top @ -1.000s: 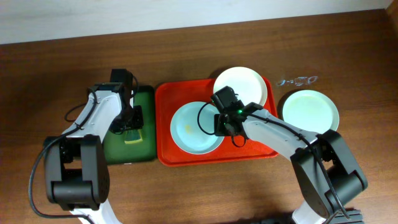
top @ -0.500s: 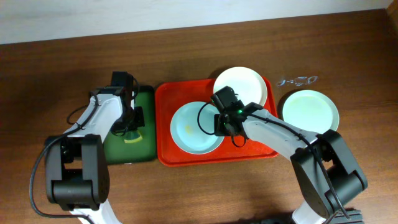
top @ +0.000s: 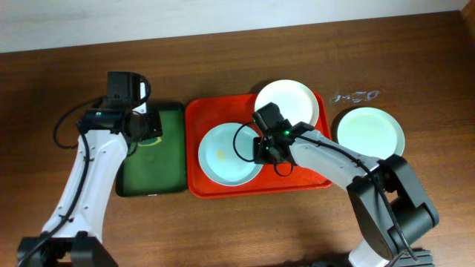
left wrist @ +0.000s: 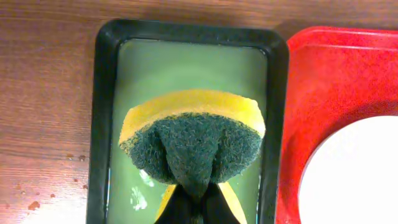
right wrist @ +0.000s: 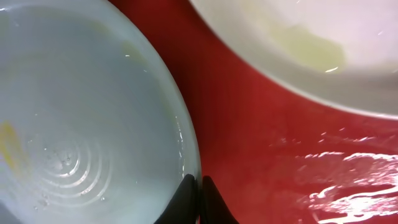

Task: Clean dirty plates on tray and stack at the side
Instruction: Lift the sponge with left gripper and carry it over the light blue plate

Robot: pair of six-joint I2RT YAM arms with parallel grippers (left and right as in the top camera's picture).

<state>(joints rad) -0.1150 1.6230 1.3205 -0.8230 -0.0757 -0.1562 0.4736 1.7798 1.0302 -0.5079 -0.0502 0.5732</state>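
left fingers (left wrist: 194, 205): clamped on the sponge (left wrist: 191, 140), green scouring face toward the camera, held above the dark green tray (left wrist: 102, 124) toward the tabletop's (top: 223, 230) left edge.
right fingers (right wrist: 198, 191): narrow, pinching the right-hand rim of the mint plate (right wrist: 81, 112).
mint plate: lies flat in the red tray (top: 194, 148), mid-tabletop, with a small yellow smear on it.
white plate (top: 288, 100): rests over the red tray's far rim and shows a yellowish stain.
second mint plate (top: 370, 132): on the bare tabletop toward the right edge, just beside the red tray; looks clean.
progress: it seems one plate is cleaned and set aside and two are left to scrub and stack; the pinched one is likely next.
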